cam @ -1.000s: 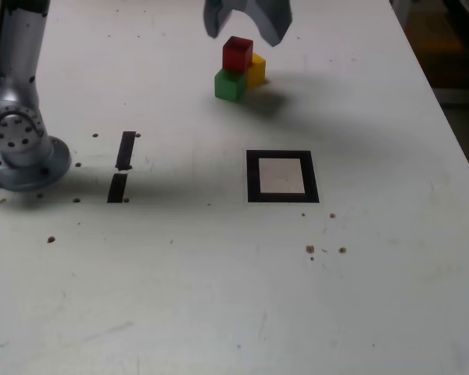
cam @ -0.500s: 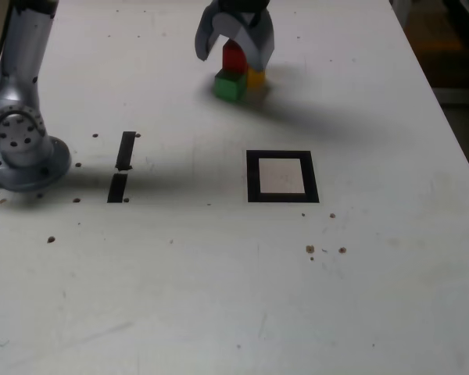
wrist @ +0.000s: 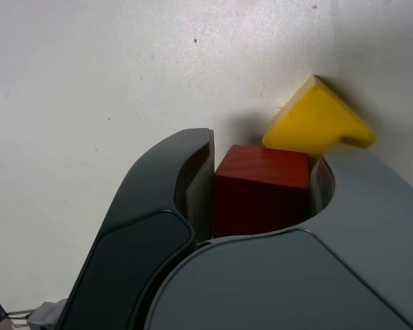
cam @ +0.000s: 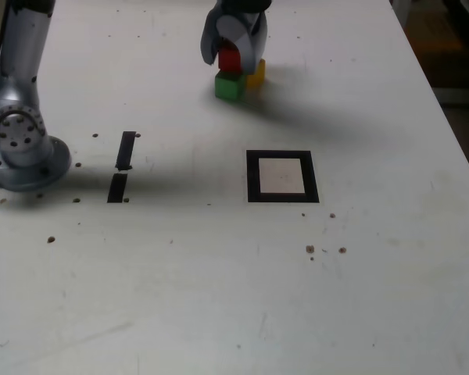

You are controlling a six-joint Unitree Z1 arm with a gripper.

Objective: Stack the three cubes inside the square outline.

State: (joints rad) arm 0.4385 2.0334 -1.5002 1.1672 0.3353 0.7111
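Observation:
At the far middle of the table the red cube (cam: 229, 58) rests on the green cube (cam: 230, 85), and the yellow cube (cam: 256, 73) stands on the table behind them. My gripper (cam: 233, 53) has come down over the stack and is shut on the red cube. In the wrist view both jaws press the sides of the red cube (wrist: 261, 189), with the yellow cube (wrist: 315, 125) just beyond; the green cube is hidden there. The square outline (cam: 281, 176), black tape round a white centre, lies nearer the camera with nothing inside it.
The arm's grey base (cam: 19, 141) stands at the exterior view's left. Two short black tape strips (cam: 122, 166) lie beside it. Small brown specks (cam: 309, 249) dot the white table. The table's right edge (cam: 453, 125) borders a darker floor.
My gripper came down from above the stack with its jaws wide and has shut on the red cube. The cubes have stayed where they were.

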